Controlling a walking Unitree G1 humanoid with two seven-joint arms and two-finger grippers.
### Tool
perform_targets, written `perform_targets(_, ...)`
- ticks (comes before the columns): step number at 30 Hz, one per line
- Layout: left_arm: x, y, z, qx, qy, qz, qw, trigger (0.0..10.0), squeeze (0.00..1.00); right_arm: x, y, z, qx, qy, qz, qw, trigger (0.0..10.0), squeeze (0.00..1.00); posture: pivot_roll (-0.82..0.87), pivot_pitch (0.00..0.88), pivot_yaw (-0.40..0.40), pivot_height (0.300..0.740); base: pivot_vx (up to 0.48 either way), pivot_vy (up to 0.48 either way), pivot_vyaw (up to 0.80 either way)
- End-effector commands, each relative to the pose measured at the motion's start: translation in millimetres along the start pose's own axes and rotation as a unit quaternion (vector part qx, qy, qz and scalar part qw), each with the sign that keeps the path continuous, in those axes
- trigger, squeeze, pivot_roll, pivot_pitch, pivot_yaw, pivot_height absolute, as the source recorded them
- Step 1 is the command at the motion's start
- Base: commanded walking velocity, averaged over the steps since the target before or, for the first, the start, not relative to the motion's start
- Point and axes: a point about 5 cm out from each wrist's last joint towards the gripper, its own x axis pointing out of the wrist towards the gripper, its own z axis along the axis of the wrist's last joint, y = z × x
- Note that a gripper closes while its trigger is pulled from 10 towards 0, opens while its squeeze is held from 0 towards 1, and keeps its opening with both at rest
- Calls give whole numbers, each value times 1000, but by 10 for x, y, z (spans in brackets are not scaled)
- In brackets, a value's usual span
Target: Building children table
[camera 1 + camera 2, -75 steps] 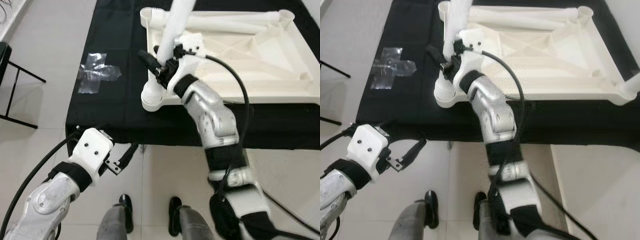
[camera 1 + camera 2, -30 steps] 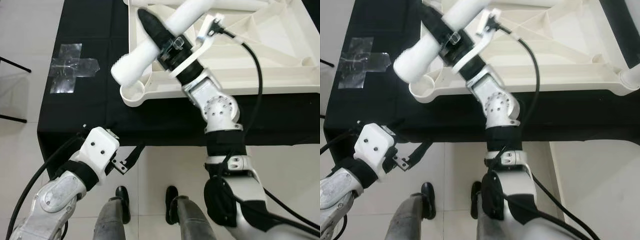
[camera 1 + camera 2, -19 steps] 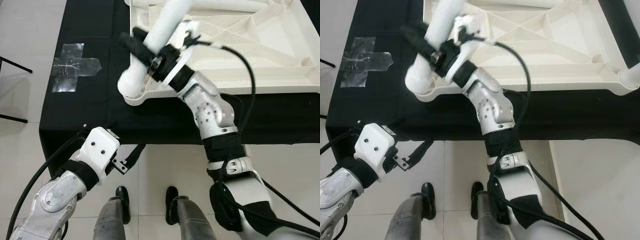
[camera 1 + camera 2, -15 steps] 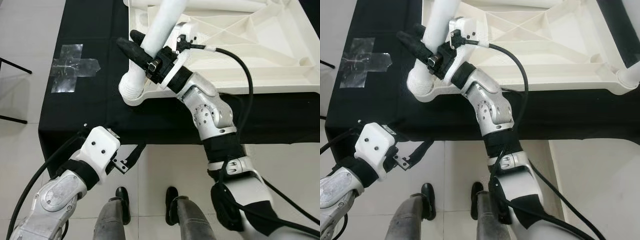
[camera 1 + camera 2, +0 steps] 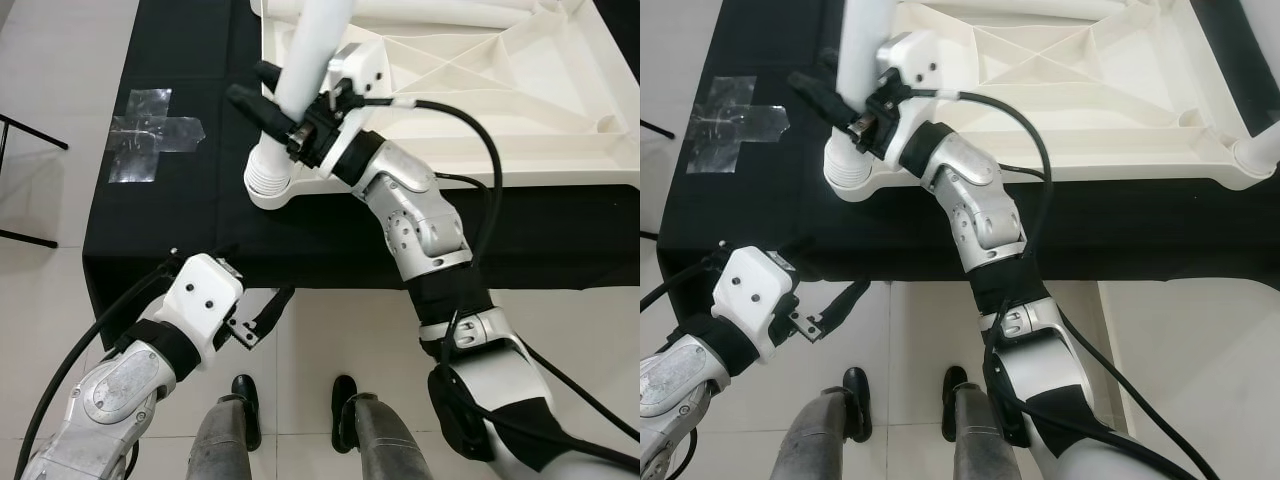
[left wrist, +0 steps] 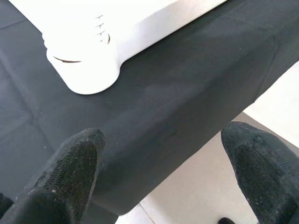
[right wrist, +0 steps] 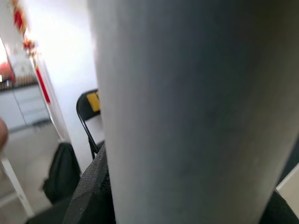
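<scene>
The white tabletop (image 5: 480,110) lies upside down on the black-covered table (image 5: 180,230). My right gripper (image 5: 272,106) is shut on a white table leg (image 5: 305,50), which stands at a slant with its ribbed end in the near-left corner socket (image 5: 265,188). In the right wrist view the leg (image 7: 196,107) is close up between the black fingers (image 7: 91,191). My left gripper (image 6: 163,182) hangs open and empty below the table's front edge, pointing at that corner socket (image 6: 88,70).
More white legs (image 5: 450,12) lie inside the tabletop at the far side, and another leg's end (image 5: 1262,160) shows at the near-right corner. A clear tape cross (image 5: 150,135) sits on the cloth to the left. A black chair frame (image 5: 25,190) stands on the tiled floor at far left.
My right gripper has swung the leg from a slant above the corner to a steeper slant, its ribbed end now down in the corner socket. The left arm has stayed low.
</scene>
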Motion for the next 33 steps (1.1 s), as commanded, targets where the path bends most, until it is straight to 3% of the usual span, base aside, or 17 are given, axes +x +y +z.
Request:
perform_targets(1, -23, -37, -51, -2, 14, -8, 1000, 10000, 0, -131, -15, -293, -12, 72, -12, 997, 10000, 0, 142, 413, -68, 740, 0, 0, 0)
perform_targets(13, -20, -50, -55, -1, 14, -12, 1000, 10000, 0, -118, 28, -297, -85, 106, 24, 990, 10000, 0, 143, 404, -67, 740, 0, 0, 0)
perform_targets(18, -17, -59, -57, 0, 14, -12, 1000, 10000, 0, -78, 122, -247, -133, 106, 82, 982, 10000, 0, 144, 396, -69, 740, 0, 0, 0)
perform_targets(21, -14, -63, -56, 1, 13, -13, 1000, 10000, 0, -45, 221, -187, -116, 96, 132, 980, 10000, 0, 144, 395, -70, 740, 0, 0, 0)
perform_targets(29, -11, -60, -54, 3, 13, -13, 1000, 10000, 0, 28, 274, -119, -85, 86, 156, 980, 10000, 0, 146, 400, -72, 740, 0, 0, 0)
perform_targets(33, -12, -57, -55, 5, 14, -12, 1000, 10000, 0, 47, 292, -88, -99, 78, 179, 976, 10000, 0, 145, 403, -73, 740, 0, 0, 0)
